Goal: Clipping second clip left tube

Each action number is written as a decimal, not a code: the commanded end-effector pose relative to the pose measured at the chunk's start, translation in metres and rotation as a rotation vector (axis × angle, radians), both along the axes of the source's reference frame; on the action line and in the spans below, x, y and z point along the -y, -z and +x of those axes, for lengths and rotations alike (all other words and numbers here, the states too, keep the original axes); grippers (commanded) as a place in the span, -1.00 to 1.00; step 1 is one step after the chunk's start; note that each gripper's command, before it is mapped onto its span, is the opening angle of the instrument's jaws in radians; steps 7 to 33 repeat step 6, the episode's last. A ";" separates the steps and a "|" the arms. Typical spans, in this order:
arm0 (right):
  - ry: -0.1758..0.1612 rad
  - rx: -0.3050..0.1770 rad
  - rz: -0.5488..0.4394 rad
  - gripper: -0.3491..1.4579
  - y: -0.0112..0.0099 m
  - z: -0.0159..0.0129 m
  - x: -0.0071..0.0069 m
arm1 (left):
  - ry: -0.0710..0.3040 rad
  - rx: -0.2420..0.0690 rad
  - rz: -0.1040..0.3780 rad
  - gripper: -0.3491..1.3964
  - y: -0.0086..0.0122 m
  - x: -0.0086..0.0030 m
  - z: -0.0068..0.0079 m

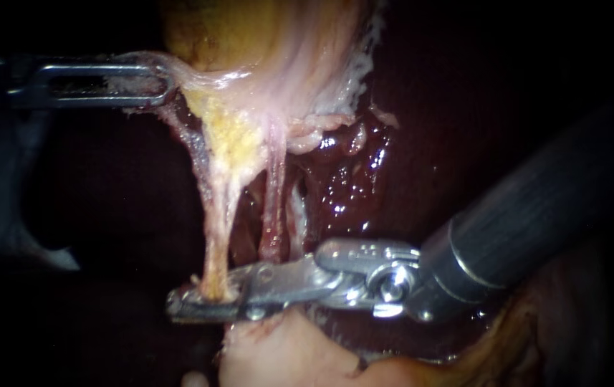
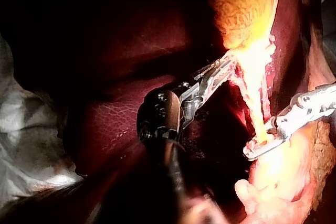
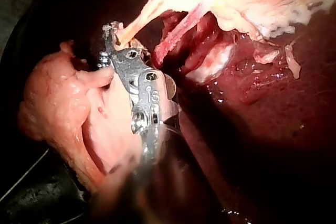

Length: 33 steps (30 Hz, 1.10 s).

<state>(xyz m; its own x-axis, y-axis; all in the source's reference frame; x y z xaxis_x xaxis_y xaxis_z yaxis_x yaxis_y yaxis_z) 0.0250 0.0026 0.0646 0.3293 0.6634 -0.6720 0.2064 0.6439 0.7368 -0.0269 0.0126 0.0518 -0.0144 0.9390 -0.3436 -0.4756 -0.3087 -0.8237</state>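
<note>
The left tube, a pale yellowish strand, hangs from the gallbladder down to a pale lump of tissue. My right instrument comes in from the right, and its metal jaws are shut on the left tube at its lower end; this also shows in the left wrist view and in the right wrist view. I can make out no clip on the tube. The redder right tube runs just beside it. My left instrument is shut on the gallbladder's edge and holds it stretched to the left.
Dark red liver lies behind and to the right of the tubes. A pale pink lump of tissue sits under the right instrument's jaws. The wet, raw bed glistens beside the right tube.
</note>
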 end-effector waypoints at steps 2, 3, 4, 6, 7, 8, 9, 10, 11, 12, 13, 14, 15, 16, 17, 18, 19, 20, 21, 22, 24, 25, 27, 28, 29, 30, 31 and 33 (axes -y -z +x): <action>0.002 -0.002 0.000 -1.00 0.0000 0.0000 0.0000 | 0.000 0.000 0.000 -1.00 0.0000 0.0000 0.0000; 0.002 -0.002 0.000 -1.00 0.0000 0.0000 0.0000 | 0.000 0.000 0.000 -1.00 0.0000 0.0000 0.0000; 0.002 -0.002 -0.001 -1.00 0.0000 0.0000 0.0000 | 0.000 0.000 0.000 -1.00 0.0000 0.0000 0.0000; 0.003 -0.002 -0.001 -1.00 -0.0001 0.0000 0.0000 | 0.000 0.000 0.000 -1.00 0.0000 0.0000 0.0000; 0.003 -0.002 -0.001 -1.00 -0.0001 0.0000 0.0000 | 0.000 0.000 0.000 -1.00 0.0000 0.0000 0.0000; 0.003 -0.002 -0.001 -1.00 -0.0001 0.0000 0.0000 | 0.000 0.000 0.000 -1.00 0.0000 0.0000 0.0000; 0.003 -0.002 -0.001 -1.00 -0.0001 0.0000 0.0000 | 0.000 0.000 0.000 -1.00 0.0000 0.0000 0.0000; 0.003 -0.002 -0.001 -1.00 -0.0001 0.0000 0.0000 | 0.000 0.000 0.000 -1.00 0.0000 0.0000 0.0000; 0.003 -0.002 -0.001 -1.00 -0.0001 0.0000 0.0000 | 0.000 0.000 0.000 -1.00 0.0000 0.0000 0.0000; 0.003 -0.002 -0.001 -1.00 -0.0001 0.0000 0.0000 | 0.000 0.000 0.000 -1.00 0.0000 0.0000 0.0000; 0.003 -0.002 -0.001 -1.00 -0.0001 0.0000 0.0000 | 0.000 0.000 0.000 -1.00 0.0000 0.0000 0.0000; 0.003 -0.002 -0.001 -1.00 -0.0001 0.0000 0.0000 | 0.000 0.000 0.000 -1.00 0.0000 0.0000 0.0000; 0.003 -0.002 -0.001 -1.00 -0.0001 0.0000 0.0000 | 0.000 0.000 0.000 -1.00 0.0000 0.0000 0.0000; 0.003 -0.002 -0.001 -1.00 -0.0001 0.0000 0.0000 | 0.000 0.000 0.000 -1.00 0.0000 0.0000 0.0000; 0.003 -0.002 -0.001 -1.00 -0.0001 0.0000 0.0000 | 0.000 0.000 0.000 -1.00 0.0000 0.0000 0.0000; 0.003 -0.002 -0.001 -1.00 -0.0001 0.0000 0.0000 | 0.000 0.000 0.000 -1.00 0.0000 0.0000 0.0000; 0.003 -0.002 -0.001 -1.00 -0.0001 0.0000 0.0000 | 0.000 0.000 0.000 -1.00 0.0000 0.0000 0.0000; 0.003 -0.002 -0.001 -1.00 -0.0001 0.0000 0.0000 | 0.000 0.000 0.000 -1.00 0.0000 0.0000 0.0000; 0.003 -0.002 -0.001 -1.00 -0.0001 0.0000 0.0000 | 0.000 0.000 0.000 -1.00 0.0000 0.0000 0.0000; 0.003 -0.002 -0.001 -1.00 -0.0001 0.0000 0.0000 | 0.000 0.000 0.000 -1.00 0.0000 0.0000 0.0000; 0.003 -0.002 -0.001 -1.00 -0.0001 0.0000 0.0000 | 0.000 0.000 0.000 -1.00 0.0000 0.0000 0.0000; 0.003 -0.002 -0.001 -1.00 -0.0001 0.0000 0.0000 | 0.000 0.000 0.000 -1.00 0.0000 0.0000 0.0000; 0.003 -0.002 -0.001 -1.00 -0.0001 0.0000 0.0000 | 0.000 0.000 0.000 -1.00 0.0000 0.0000 0.0000; 0.003 -0.002 -0.001 -1.00 -0.0001 0.0000 0.0000 | 0.000 0.000 0.000 -1.00 0.0000 0.0000 0.0000; 0.003 -0.002 -0.001 -1.00 -0.0001 0.0000 0.0000 | 0.000 0.000 0.000 -1.00 0.0000 0.0000 0.0000; 0.003 -0.002 -0.001 -1.00 -0.0001 0.0000 0.0000 | 0.000 0.000 0.000 -1.00 0.0000 0.0000 0.0000; 0.003 -0.002 -0.001 -1.00 -0.0001 0.0000 0.0000 | 0.000 0.000 0.000 -1.00 0.0000 0.0000 0.0000; 0.003 -0.002 -0.001 -1.00 -0.0001 0.0000 0.0000 | 0.000 0.000 0.000 -1.00 0.0000 0.0000 0.0000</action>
